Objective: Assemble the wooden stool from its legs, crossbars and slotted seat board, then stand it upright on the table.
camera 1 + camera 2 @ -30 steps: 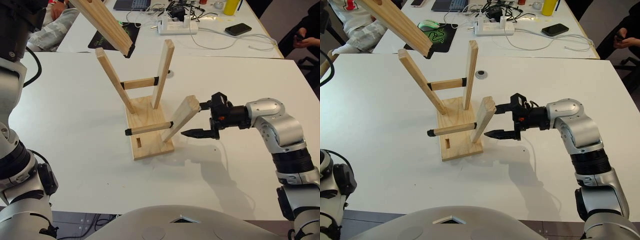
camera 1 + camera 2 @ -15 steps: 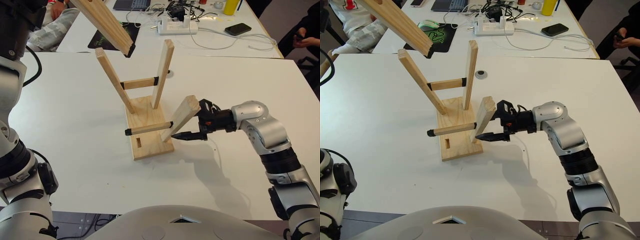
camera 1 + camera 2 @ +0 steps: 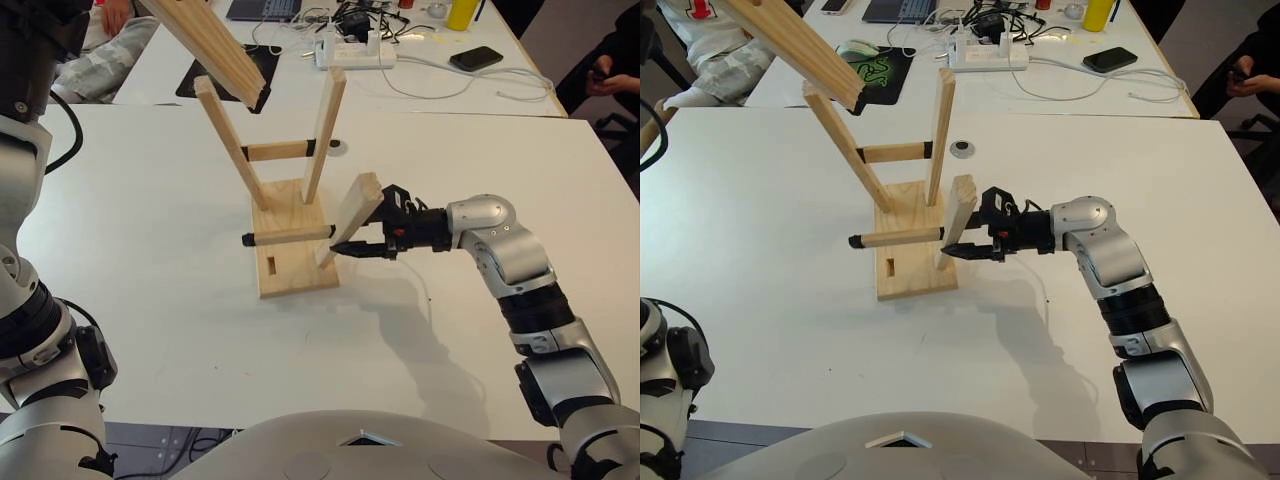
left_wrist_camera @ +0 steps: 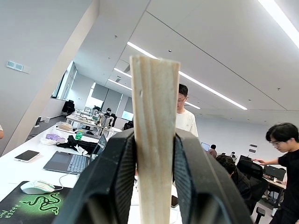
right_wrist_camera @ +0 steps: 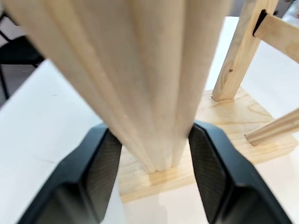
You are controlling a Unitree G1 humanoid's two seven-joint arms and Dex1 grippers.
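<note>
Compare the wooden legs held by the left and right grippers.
Held by the left gripper, one pale wooden leg hangs in the air, clear of the slotted seat board; the other pale wooden leg, in the right gripper, stands on that board. A thin crossbar meets the standing leg, none the hanging one. Both lean, clamped.

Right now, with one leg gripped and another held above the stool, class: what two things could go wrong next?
1. The right gripper clamps the tilted leg, whose foot sits near the edge of the seat board. Nothing pins that board, so pushing may slide it instead of seating the leg.
2. The spare leg in the left gripper hangs close above the leaning rear leg and could knock it.
</note>
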